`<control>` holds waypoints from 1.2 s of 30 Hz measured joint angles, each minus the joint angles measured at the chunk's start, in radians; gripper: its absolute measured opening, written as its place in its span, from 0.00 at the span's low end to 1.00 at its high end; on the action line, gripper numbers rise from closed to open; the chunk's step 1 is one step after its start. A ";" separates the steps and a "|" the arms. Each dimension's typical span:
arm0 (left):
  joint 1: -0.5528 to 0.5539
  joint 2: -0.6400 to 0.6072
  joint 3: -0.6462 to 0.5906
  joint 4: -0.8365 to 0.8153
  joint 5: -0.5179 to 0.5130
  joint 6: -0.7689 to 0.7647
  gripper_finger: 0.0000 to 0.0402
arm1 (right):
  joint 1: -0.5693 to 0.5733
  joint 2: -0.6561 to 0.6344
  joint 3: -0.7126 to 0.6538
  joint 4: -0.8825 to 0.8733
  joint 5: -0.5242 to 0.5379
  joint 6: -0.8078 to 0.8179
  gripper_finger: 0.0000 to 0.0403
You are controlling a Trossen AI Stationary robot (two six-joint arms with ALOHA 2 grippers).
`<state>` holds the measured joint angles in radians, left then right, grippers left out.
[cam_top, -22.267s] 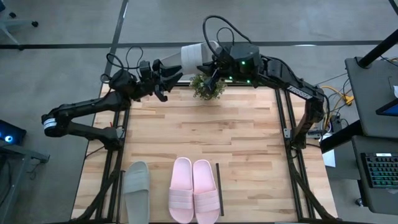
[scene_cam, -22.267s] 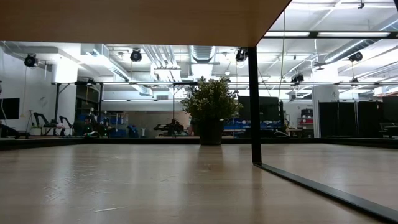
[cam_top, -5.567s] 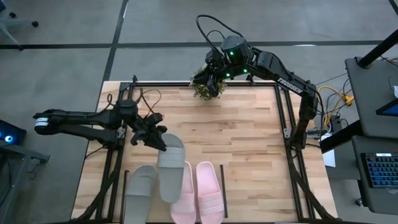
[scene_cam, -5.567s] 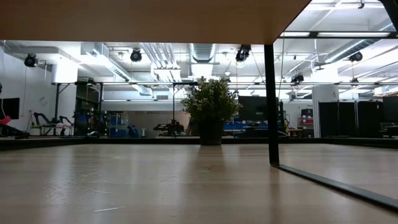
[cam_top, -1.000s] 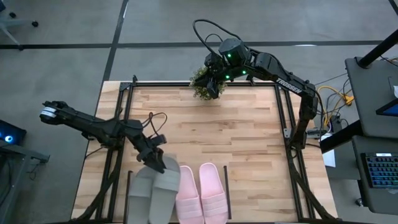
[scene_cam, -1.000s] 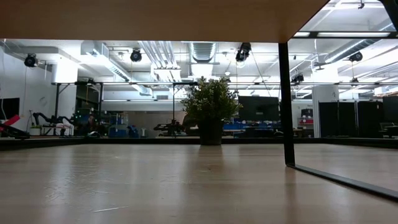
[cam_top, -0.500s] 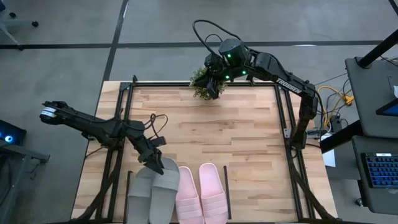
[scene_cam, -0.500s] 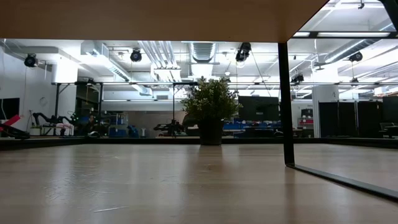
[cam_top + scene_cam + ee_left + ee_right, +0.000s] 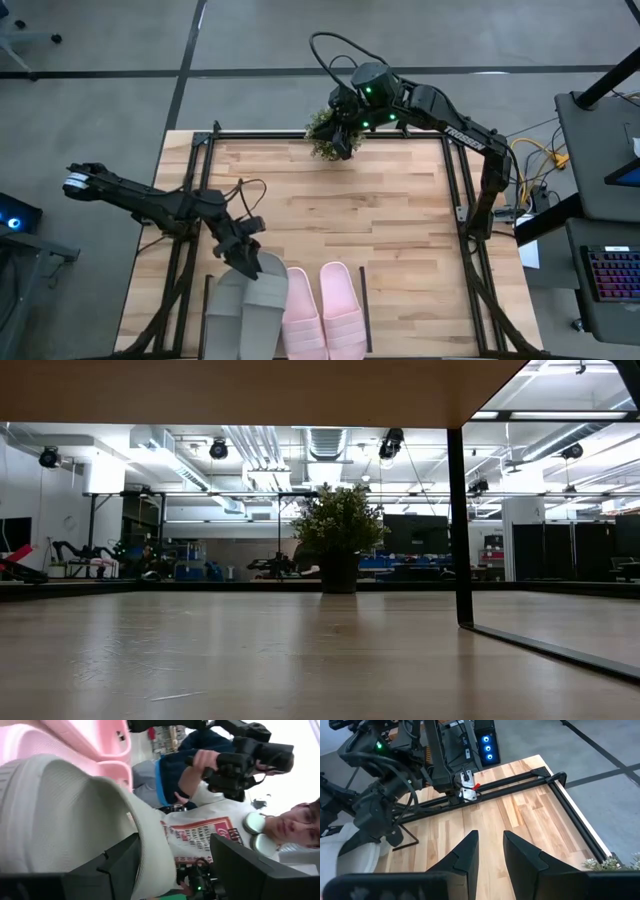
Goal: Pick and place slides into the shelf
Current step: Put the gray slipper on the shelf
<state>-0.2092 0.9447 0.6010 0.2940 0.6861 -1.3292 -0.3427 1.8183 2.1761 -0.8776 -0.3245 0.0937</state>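
Note:
Four slides lie side by side at the table's near edge. The grey-green pair is on the left, one slide [image 9: 225, 315] flat and the other [image 9: 266, 305] beside it, overlapping its edge. The pale pink pair [image 9: 322, 312] lies to the right. The shelf shows as thin black bars [image 9: 362, 315] [image 9: 458, 525]. My left gripper [image 9: 247, 258] is open at the far end of the right grey-green slide [image 9: 75, 820], and that end stands between its fingers. My right gripper [image 9: 345, 125] [image 9: 491, 852] hangs open and empty over the far edge. My left gripper reaches the grey-green slide's far end [image 9: 150, 850] slanting down from the far left. One finger [image 9: 120, 865] lies next to that end. A gap shows between the slide and the other finger [image 9: 245, 870]. I cannot tell whether it touches the slide.
A potted plant [image 9: 330, 140] [image 9: 338, 540] stands at the middle of the far edge, under the right arm. Black frame rails [image 9: 465, 200] run along the table's sides. Bare wood lies between the plant and the slides. A person [image 9: 200, 795] holding control handles shows beyond the table.
My left gripper has drawn back a little toward the table's far left. The far end of the right grey-green slide now shows clear of it. The slide lies where it was, beside its mate.

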 joint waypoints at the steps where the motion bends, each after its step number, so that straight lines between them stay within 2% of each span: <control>1: 0.001 0.000 0.000 0.011 0.000 0.000 0.56 | 0.002 0.000 0.000 0.000 0.000 0.000 0.20; 10: 0.003 0.003 0.000 -0.050 0.001 -0.027 0.56 | 0.005 0.000 0.000 0.000 -0.022 0.000 0.20; 16: 0.004 0.010 -0.002 0.040 -0.045 0.010 0.56 | 0.005 0.000 0.000 0.000 -0.022 0.000 0.20; 22: 0.004 0.016 -0.020 0.020 0.039 0.021 0.56 | 0.005 0.000 0.000 0.000 -0.023 0.003 0.20; 27: 0.005 0.018 -0.021 -0.069 0.050 0.059 0.56 | 0.015 0.000 0.000 0.000 -0.023 0.003 0.20; 36: 0.006 0.018 -0.008 -0.077 0.051 0.053 0.51 | 0.062 0.000 0.000 0.000 -0.024 0.001 0.20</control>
<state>-0.2035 0.9623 0.5930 0.2173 0.7368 -1.2758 -0.2803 1.8183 2.1761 -0.8772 -0.3481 0.0951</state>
